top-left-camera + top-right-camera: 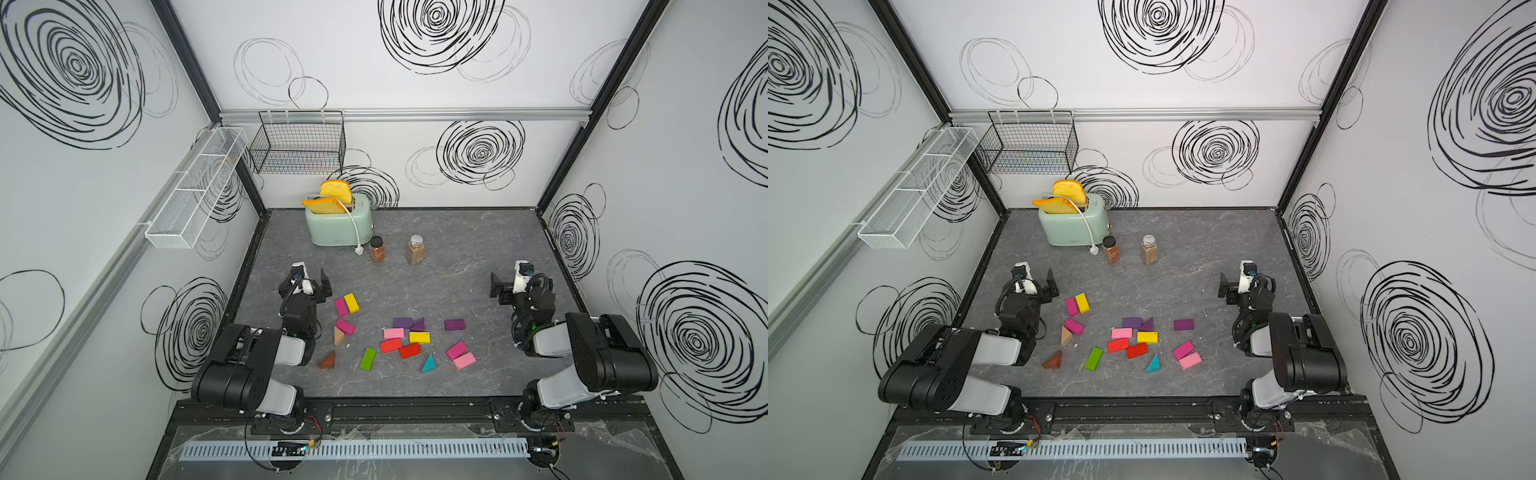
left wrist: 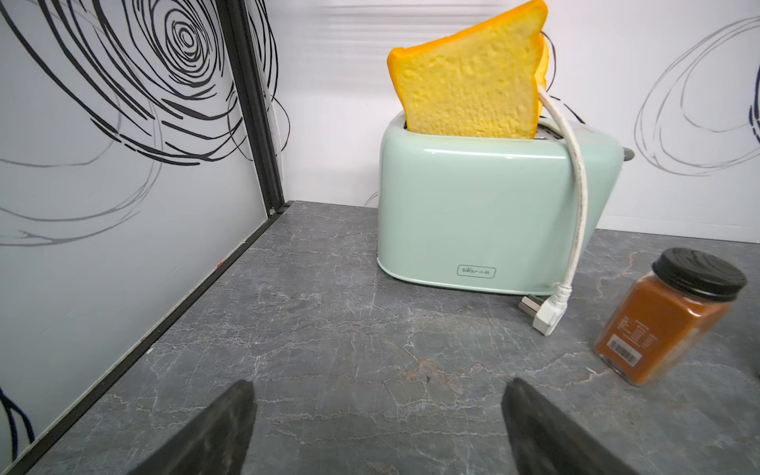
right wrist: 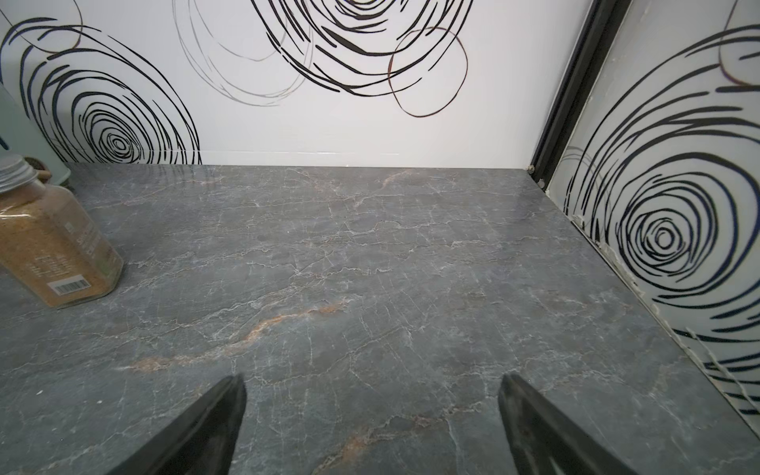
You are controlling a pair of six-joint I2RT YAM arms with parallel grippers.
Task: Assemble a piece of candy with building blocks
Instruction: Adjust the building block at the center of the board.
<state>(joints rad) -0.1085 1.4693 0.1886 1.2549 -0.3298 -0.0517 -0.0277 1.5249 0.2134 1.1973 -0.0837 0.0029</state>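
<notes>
I see both arms folded at the near side of the rig, L and R mirrored. L arm (image 1: 249,365): shoulder low, elbow bent sharply, forearm reaching fwd, wrist approx level. L gripper (image 1: 314,282) points away from me, jaws spread wide. In the L wrist view its two dark fingertips (image 2: 230,411) sit at the lower corners w/ a broad gap between. R arm (image 1: 590,357): same tucked pose, elbow bent, forearm fwd. R gripper (image 1: 505,286) also faces fwd, jaws wide apart. The R wrist view shows both fingertips (image 3: 224,407) well separated. The two grippers are well apart from each other.
</notes>
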